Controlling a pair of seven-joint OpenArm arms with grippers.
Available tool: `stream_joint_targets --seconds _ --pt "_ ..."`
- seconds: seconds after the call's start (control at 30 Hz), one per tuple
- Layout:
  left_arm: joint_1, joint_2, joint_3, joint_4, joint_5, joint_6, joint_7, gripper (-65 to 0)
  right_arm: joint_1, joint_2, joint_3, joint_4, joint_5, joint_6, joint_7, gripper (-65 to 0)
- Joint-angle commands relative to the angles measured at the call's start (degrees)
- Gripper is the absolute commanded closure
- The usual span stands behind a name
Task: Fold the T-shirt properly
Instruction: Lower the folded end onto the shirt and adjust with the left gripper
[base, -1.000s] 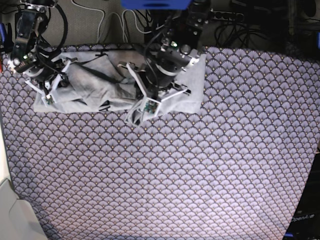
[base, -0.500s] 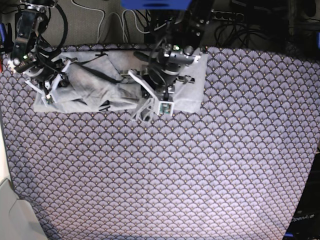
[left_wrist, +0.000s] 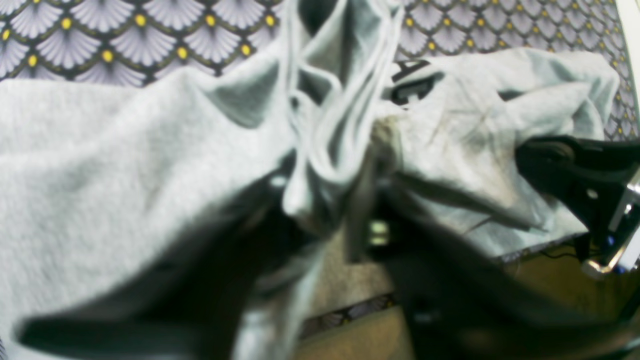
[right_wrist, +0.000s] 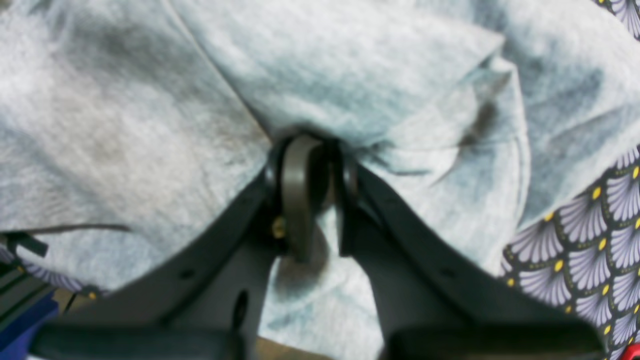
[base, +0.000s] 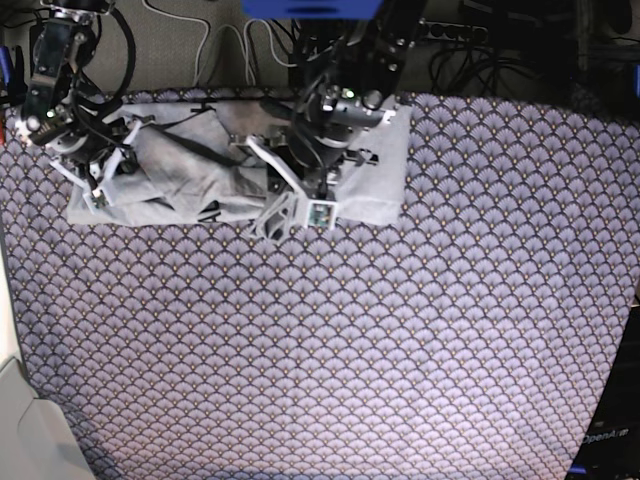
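Left wrist view first: the T-shirt (left_wrist: 100, 165) fills the picture, grey cloth bunched into a ridge of hems running up the middle. The left tool (left_wrist: 325, 235) sits below that ridge, dark and blurred; a bundle of fabric hangs between its two sides, and I cannot tell whether they are gripping it or standing apart. Patterned tablecloth (left_wrist: 125, 45) shows along the top, and the other arm's dark hardware pokes in at the right edge.

Over to the right wrist view: the right tool (right_wrist: 312, 200) has its two dark fingers (right_wrist: 295, 200) drawn close together, with a pinch of grey T-shirt (right_wrist: 125, 115) gathered right at the tips, so it is clamped on the cloth. Scalloped tablecloth (right_wrist: 595, 250) peeks out at the lower right.

Now the base view: the T-shirt (base: 385, 190) lies crumpled along the far edge of the table (base: 350, 350). The right tool (base: 100, 185) is down on its left end, the left tool (base: 300, 205) on the middle of the cloth, near its front edge.
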Motion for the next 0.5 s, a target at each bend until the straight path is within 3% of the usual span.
stream_joint_targets --seconds 0.0,0.07,0.23,0.47 --pt "-0.4 0.7 0.6 1.3 -0.3 -0.3 -1.1 -21.3 -0.8 0.4 0.0 0.0 -1.5 0.0 -2.3 -6.9" --pt "-0.5 0.7 0.7 1.4 -0.6 -0.4 -1.3 -24.0 -1.0 0.4 0.0 0.0 -1.5 0.0 -2.3 -6.9" --pt "-1.1 0.7 0.3 2.1 -3.9 -3.1 -1.3 -24.0 -1.0 0.5 0.0 0.0 -1.5 0.0 -2.3 -6.9" --pt "0.0 0.7 -4.2 7.3 -3.8 -2.9 -0.7 -23.6 -1.0 0.6 0.0 0.0 -1.5 0.0 -2.3 -6.9"
